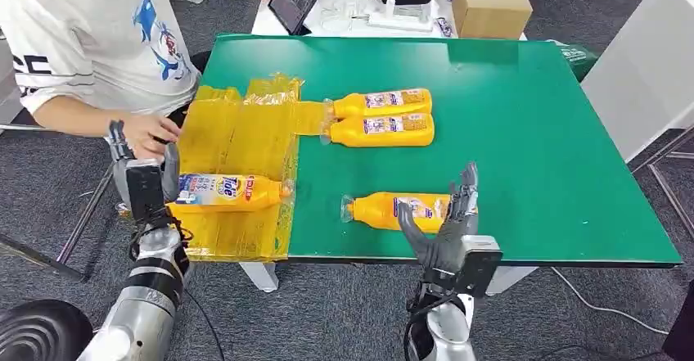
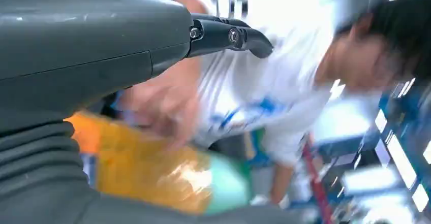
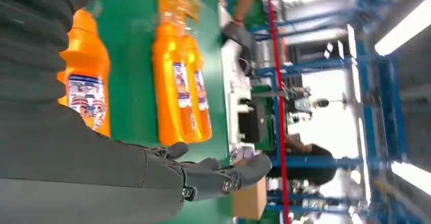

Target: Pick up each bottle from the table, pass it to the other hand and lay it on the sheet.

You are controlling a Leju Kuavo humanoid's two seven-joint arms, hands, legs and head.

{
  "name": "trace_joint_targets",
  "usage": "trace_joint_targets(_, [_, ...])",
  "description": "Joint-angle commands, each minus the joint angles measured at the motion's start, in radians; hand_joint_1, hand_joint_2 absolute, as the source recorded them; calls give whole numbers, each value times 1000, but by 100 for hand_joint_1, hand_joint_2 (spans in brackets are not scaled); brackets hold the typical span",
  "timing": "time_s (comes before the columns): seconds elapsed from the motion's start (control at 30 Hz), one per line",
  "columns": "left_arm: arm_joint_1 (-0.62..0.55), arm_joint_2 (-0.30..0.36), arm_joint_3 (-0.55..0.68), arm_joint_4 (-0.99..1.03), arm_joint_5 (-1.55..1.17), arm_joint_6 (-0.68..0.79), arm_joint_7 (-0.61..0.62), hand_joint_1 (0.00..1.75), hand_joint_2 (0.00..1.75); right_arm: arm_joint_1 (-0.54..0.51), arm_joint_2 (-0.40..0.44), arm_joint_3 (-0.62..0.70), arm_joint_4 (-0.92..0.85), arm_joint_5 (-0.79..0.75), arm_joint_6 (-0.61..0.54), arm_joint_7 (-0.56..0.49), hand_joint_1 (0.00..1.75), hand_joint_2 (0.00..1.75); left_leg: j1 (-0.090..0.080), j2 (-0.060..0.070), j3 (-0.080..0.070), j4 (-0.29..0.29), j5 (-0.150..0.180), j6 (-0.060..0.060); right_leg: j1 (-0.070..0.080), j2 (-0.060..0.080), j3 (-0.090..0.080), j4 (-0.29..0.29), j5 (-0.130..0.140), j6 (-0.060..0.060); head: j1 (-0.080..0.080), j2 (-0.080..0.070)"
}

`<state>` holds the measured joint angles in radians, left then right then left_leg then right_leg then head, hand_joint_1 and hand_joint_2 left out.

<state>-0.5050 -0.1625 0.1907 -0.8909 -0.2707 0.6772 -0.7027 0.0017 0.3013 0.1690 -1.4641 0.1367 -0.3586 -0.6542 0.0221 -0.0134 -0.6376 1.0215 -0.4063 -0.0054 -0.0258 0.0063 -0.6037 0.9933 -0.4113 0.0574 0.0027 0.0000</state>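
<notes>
Green worktop (image 1: 524,132), all in view. Yellow sheet (image 1: 237,136): spread over the worktop's left end and hanging past its edge, the laying place for the bottles. Bottle on the sheet (image 1: 225,191): orange, lying on its side, cap toward the green. Left hand (image 1: 146,177): at the base end of that bottle, thumb upright beside it; the fingers (image 2: 228,35) have let go of the bottle. Right hand (image 1: 450,222): at the front edge, raised, fingers (image 3: 223,176) spread wide and holding nothing, standing in front of the near bottle (image 1: 393,210), which lies flat on the green; likely placed so for the next pickup. Two more bottles (image 1: 380,117): side by side further back, caps touching the sheet's edge, not yet handled by the look of it. Person (image 1: 90,33): beside the left end, one hand (image 1: 151,136) by the sheet.
</notes>
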Motion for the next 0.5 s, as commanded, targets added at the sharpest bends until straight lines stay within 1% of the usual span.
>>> trace_joint_targets(0.03, [66, -19, -160, -262, 113, -30, 5, 0, 175, -102, -168, 99, 203, 246, -11, 123, 0, 175, 1, 1, 3, -1, -1, 3, 2, -1, 5, -3, 0, -2, 0, 0])
trace_joint_targets(0.07, [67, -20, -161, -267, 119, -34, 5, 0, 175, -106, -178, 102, 209, 264, -9, 131, 0, 175, 1, 0, 3, -1, -1, 2, 1, -1, 5, -3, 0, -2, 0, 0])
trace_joint_targets(0.1, [91, -33, -153, -290, 183, -115, 5, 0, 175, -130, -227, 96, 226, 376, -12, 198, 0, 175, 1, 0, 2, -1, -1, 2, 1, 0, 4, -3, 0, -1, 1, 0])
trace_joint_targets(0.13, [97, -49, -131, -258, 239, -195, 5, 0, 175, -141, -251, 83, 235, 415, 3, 227, 0, 175, 1, 1, 3, -1, -1, 3, 2, 0, 5, -4, 0, -2, 0, 0])
trace_joint_targets(0.17, [98, -58, -122, -204, 247, -229, 5, 0, 175, -154, -275, 70, 240, 455, 7, 244, 0, 175, 0, 0, 3, -1, -1, 3, 1, 0, 5, -3, 0, -1, 0, 0])
trace_joint_targets(0.2, [117, -67, -123, -168, 258, -275, 16, 0, 175, -171, -307, 56, 255, 496, 35, 289, 0, 175, 0, -1, 3, -1, 0, 2, 0, -1, 5, -3, 0, -1, 0, 0])
trace_joint_targets(0.27, [148, -81, -124, -130, 274, -331, 5, 0, 175, -192, -338, 24, 267, 523, 51, 308, 0, 175, -1, -1, 7, -3, -1, 4, 1, -2, 10, -6, 0, -2, 0, 0])
trace_joint_targets(0.3, [151, -82, -124, -133, 275, -332, 5, 0, 175, -193, -340, 21, 267, 523, 53, 308, 0, 175, -2, -2, 4, -2, 0, 2, -1, -2, 6, -3, 0, 0, 0, 0])
trace_joint_targets(0.33, [165, -88, -122, -126, 284, -345, 5, 0, 175, -203, -357, 26, 279, 552, 81, 328, 0, 175, -2, -1, 6, -2, -1, 3, -1, -2, 8, -5, 0, -1, 0, 0])
trace_joint_targets(0.37, [183, -90, -134, -134, 273, -356, 5, 0, 175, -212, -369, 20, 283, 572, 82, 344, 0, 175, -2, -1, 3, -1, -1, 3, -1, -1, 5, -3, 0, -1, 0, 0])
trace_joint_targets(0.4, [200, -89, -150, -144, 243, -356, 5, 0, 175, -234, -396, 32, 301, 601, 126, 370, 0, 175, -2, -1, 2, -1, -1, 2, -1, -1, 4, -2, 0, 0, 1, 0])
trace_joint_targets(0.43, [208, -92, -152, -151, 239, -355, 5, 0, 175, -245, -404, 27, 308, 601, 132, 372, 0, 175, -1, 0, 7, -2, -2, 4, 0, -1, 9, -5, -1, -2, 0, 0])
trace_joint_targets(0.47, [209, -92, -152, -152, 238, -355, 5, 0, 175, -250, -406, 25, 311, 601, 135, 372, 0, 175, -2, 0, 4, -1, -2, 3, -1, 0, 5, -3, 0, -1, 0, 0])
trace_joint_targets(0.5, [209, -92, -152, -152, 238, -355, 5, 0, 175, -250, -406, 25, 311, 601, 135, 372, 0, 175, -2, 0, 5, -1, -2, 3, -1, -1, 6, -3, 0, -2, 0, 0])
